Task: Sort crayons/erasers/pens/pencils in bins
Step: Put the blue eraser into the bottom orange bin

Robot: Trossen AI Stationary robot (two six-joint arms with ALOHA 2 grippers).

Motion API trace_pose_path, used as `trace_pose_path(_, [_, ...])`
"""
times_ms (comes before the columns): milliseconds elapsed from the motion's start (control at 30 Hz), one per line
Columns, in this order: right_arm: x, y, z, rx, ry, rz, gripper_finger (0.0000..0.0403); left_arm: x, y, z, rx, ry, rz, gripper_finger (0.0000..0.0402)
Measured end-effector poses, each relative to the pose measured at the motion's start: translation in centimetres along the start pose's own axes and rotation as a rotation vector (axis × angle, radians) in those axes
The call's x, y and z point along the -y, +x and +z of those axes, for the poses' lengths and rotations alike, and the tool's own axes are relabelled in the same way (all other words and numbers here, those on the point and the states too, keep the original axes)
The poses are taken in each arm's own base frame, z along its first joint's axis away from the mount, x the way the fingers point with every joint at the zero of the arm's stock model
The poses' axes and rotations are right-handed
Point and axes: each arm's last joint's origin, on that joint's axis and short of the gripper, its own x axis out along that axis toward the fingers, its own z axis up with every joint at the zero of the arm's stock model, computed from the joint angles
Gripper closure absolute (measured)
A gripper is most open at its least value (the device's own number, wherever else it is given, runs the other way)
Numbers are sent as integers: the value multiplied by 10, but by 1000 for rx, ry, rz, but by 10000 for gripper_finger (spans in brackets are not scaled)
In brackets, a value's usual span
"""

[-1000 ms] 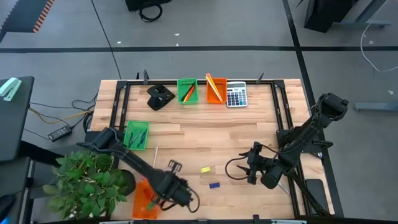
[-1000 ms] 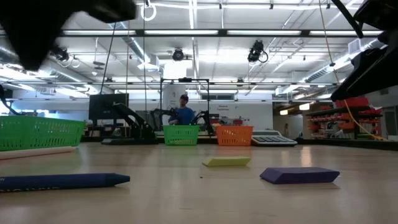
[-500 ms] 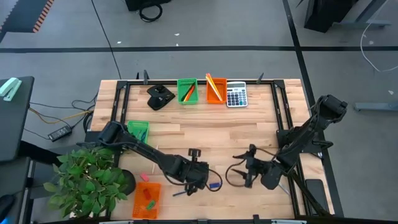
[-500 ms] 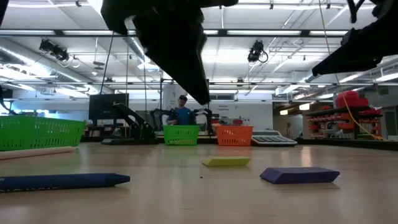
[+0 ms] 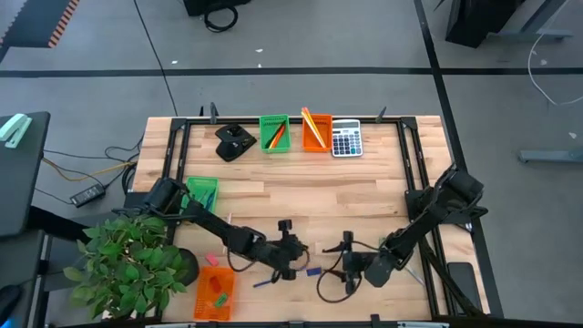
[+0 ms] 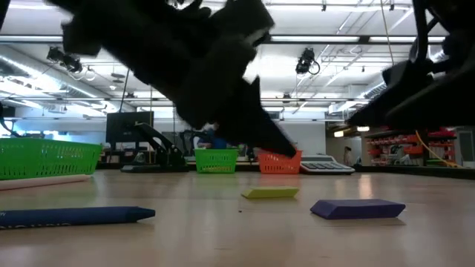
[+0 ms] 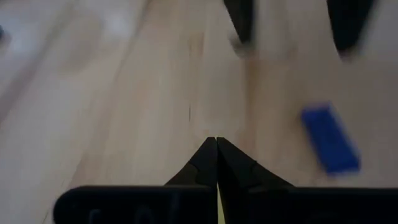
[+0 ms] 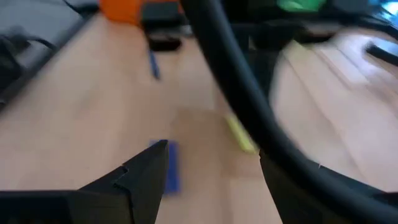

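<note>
Hovering shut, left hand (image 5: 293, 248) beside yellow eraser (image 5: 301, 248).

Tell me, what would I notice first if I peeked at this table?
Two dark robot arms meet low over the front of the wooden table: the left gripper is pinched shut and empty, the right gripper is open. Between them lie a small flat yellow eraser and a small blue block eraser. At the back edge, a bright green plastic bin and an orange plastic bin hold long sticks, beside a grey calculator.
</note>
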Motion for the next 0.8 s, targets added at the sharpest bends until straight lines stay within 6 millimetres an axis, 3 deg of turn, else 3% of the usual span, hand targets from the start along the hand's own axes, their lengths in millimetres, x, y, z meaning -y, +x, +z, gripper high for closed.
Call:
trace_pose_path(200, [-9, 11, 11, 70, 12, 150, 144, -7, -6, -16, 198, -98, -31, 380])
trace_pose_path(400, [-4, 17, 13, 59, 72, 161, 144, -9, -8, -21, 224, -164, -41, 370])
trace_pose_path(700, [-12, 37, -11, -24, 136, 154, 144, -6, -9, -23, 210, -173, -49, 389])
trace_pose_path(800, [-14, 45, -9, -38, 112, 142, 144, -5, -10, -23, 208, -167, -53, 384])
